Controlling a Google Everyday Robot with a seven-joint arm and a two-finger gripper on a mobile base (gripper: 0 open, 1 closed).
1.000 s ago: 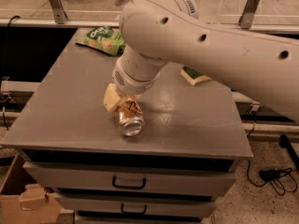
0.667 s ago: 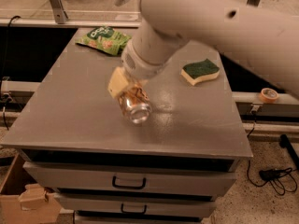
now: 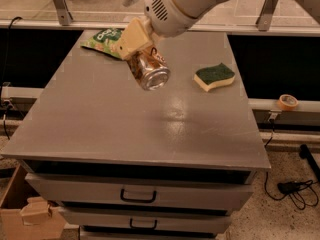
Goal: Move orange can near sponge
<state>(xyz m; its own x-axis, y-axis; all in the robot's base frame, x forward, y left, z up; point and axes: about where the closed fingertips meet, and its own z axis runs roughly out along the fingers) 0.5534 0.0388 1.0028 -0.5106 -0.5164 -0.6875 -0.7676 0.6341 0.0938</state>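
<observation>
My gripper (image 3: 142, 54) is shut on the orange can (image 3: 150, 70) and holds it in the air above the grey table (image 3: 100, 119), tilted so that its silver end faces the camera. The cream-coloured fingers (image 3: 131, 38) clamp the can's upper side. The sponge (image 3: 214, 76), dark green on top with a pale yellow body, lies flat on the table to the right of the can, about a can-length away and apart from it.
A bright green snack bag (image 3: 104, 39) lies at the table's back left, partly behind the gripper. A roll of tape (image 3: 288, 102) rests on a ledge to the right. Drawers (image 3: 137, 196) sit under the tabletop; a cardboard box (image 3: 25, 214) stands at lower left.
The can has been lifted off the table and carried up and to the right, nearer the sponge. The arm has risen, uncovering the sponge.
</observation>
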